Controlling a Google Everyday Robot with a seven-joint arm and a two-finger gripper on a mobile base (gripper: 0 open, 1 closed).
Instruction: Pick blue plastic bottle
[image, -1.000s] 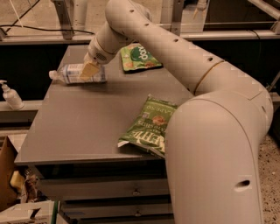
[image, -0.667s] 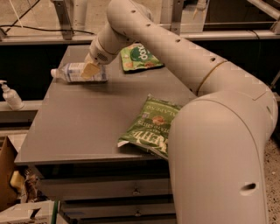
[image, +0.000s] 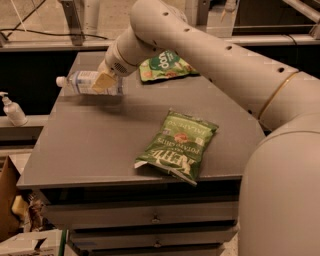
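The blue plastic bottle (image: 80, 83) is clear with a pale blue-and-white label and a white cap pointing left. It lies on its side at the far left of the grey table (image: 100, 145), slightly above the top, with a shadow under it. My gripper (image: 103, 83) reaches in from the right and is shut on the bottle's right half. One tan finger pad (image: 102, 81) shows across the label; the other finger is hidden behind the bottle.
A green Kettle chip bag (image: 177, 145) lies at the table's front middle. Another green bag (image: 162, 65) lies at the back, partly under my arm. A small white pump-dispenser bottle (image: 12, 110) stands on a ledge to the left. Drawers sit below the table's front edge.
The bottle, in my gripper, has risen slightly off the table top and shifted a little. The chip bags have not moved.
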